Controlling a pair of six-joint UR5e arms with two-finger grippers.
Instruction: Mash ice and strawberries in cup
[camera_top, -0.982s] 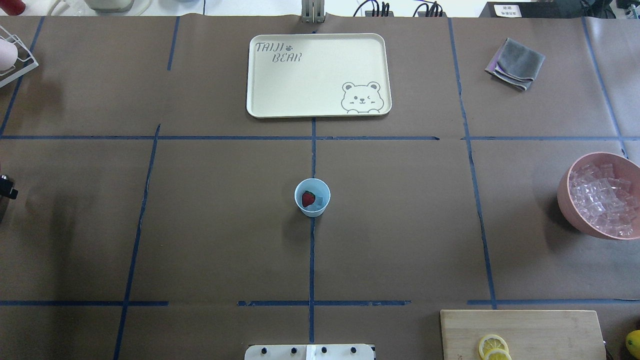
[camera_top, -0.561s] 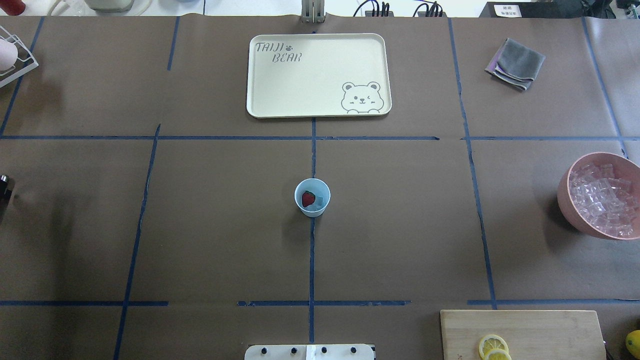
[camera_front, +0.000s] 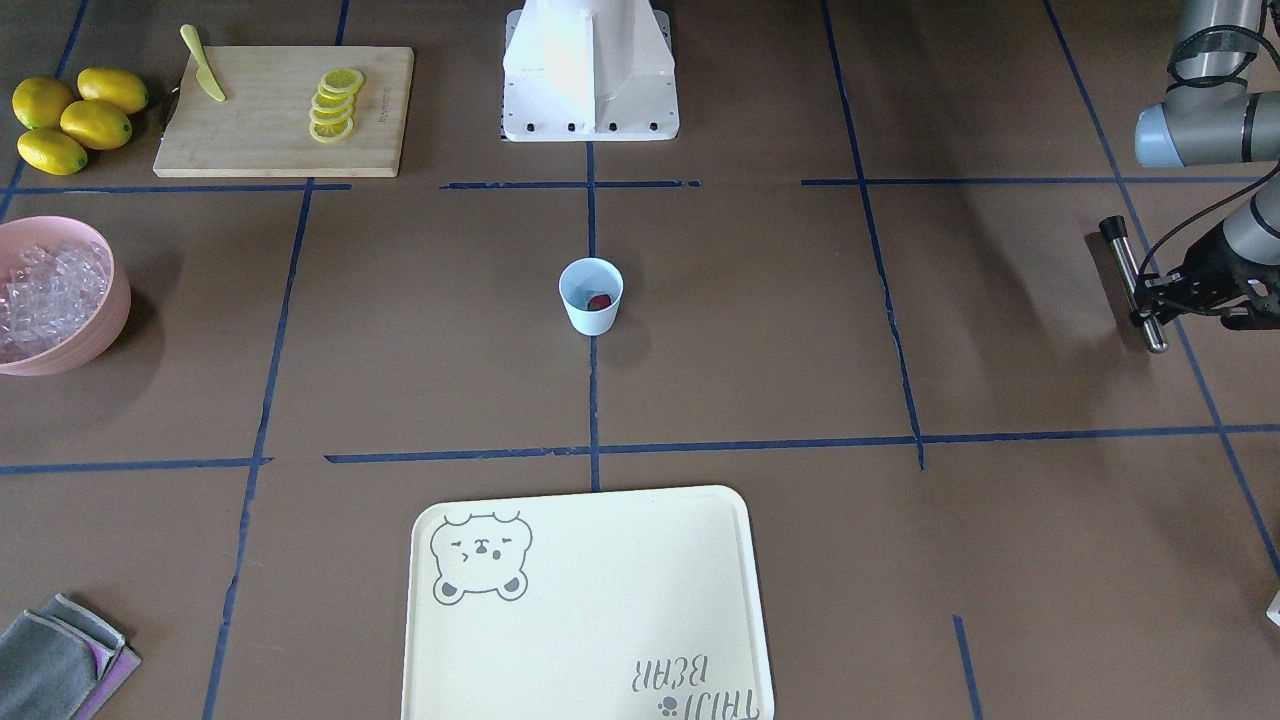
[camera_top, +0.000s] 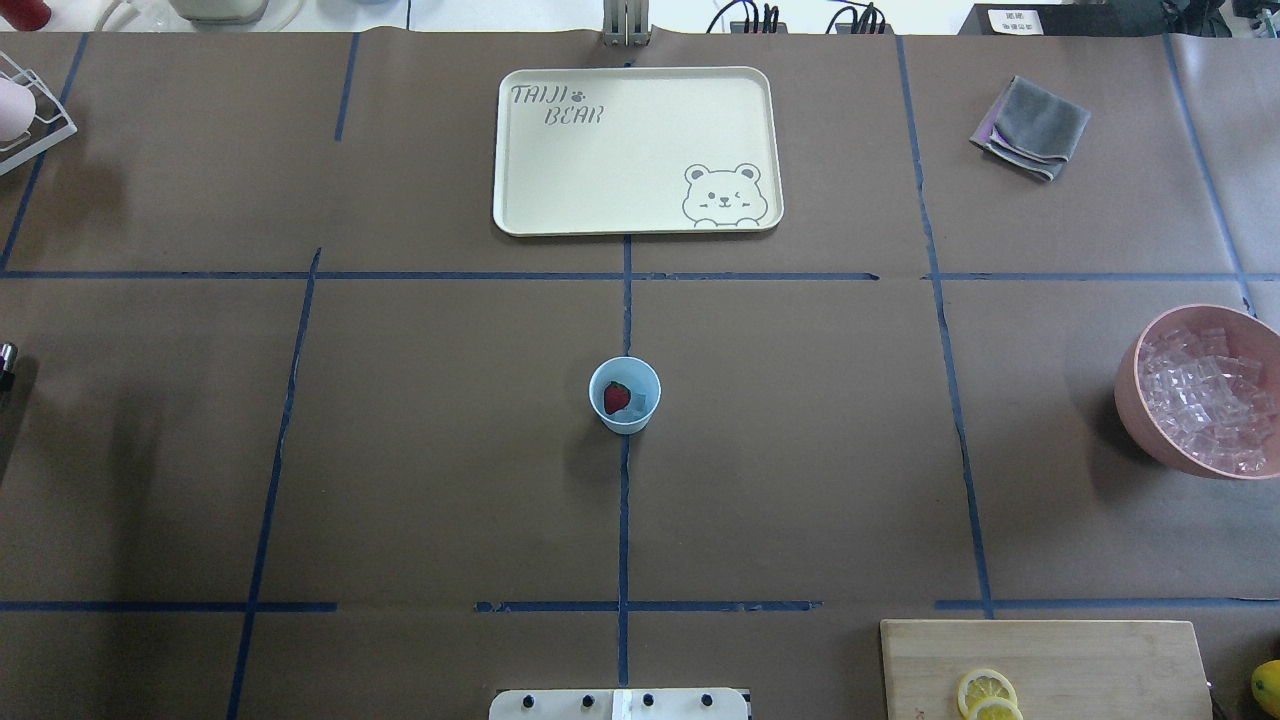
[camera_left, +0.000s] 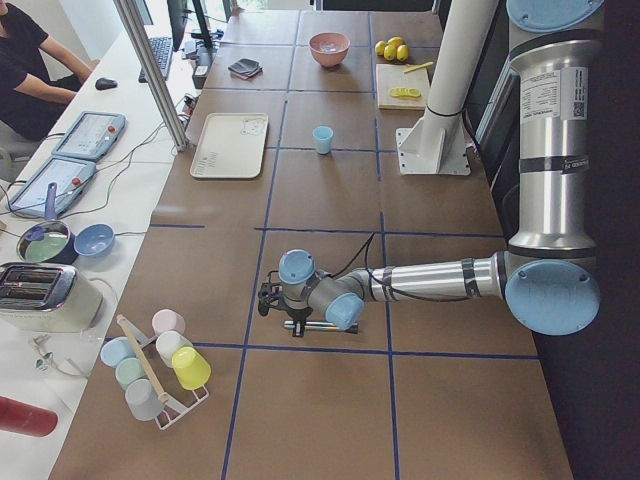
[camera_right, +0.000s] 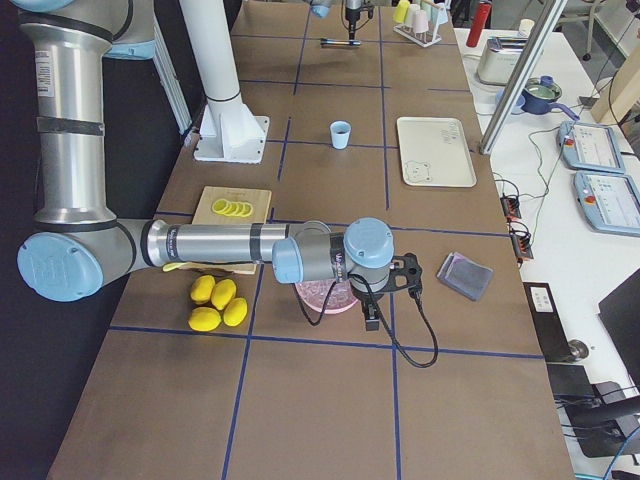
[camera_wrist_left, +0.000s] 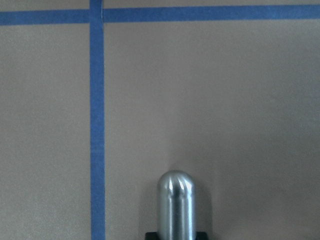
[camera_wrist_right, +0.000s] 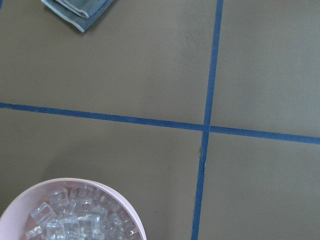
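The pale blue cup (camera_top: 624, 418) stands upright at the table's centre, also visible from the front (camera_front: 590, 310). Inside it lie a dark-red strawberry piece (camera_top: 616, 397) and a clear ice cube (camera_top: 639, 403). My left gripper (camera_front: 1152, 300) is far off at the table's left end, low over the surface and shut on a horizontal metal rod (camera_front: 1128, 275); the rod's rounded tip (camera_wrist_left: 175, 202) fills the bottom of the left wrist view. My right gripper (camera_right: 371, 322) hangs beside the pink bowl, seen only from the side, so I cannot tell whether it is open or closed.
A pink bowl (camera_top: 1135, 405) full of ice cubes (camera_top: 1205, 400) sits at the right edge. A cream tray (camera_top: 630, 150) lies beyond the cup, a grey cloth (camera_top: 1030, 125) at the far right. A cutting board (camera_top: 1080, 650) with lemon slices is near right; a rack of cups (camera_left: 155, 365) stands far left.
My left gripper has closed on the rod, out of the overhead view; only the rod's tip stays at the edge. The cup and its contents have not moved.
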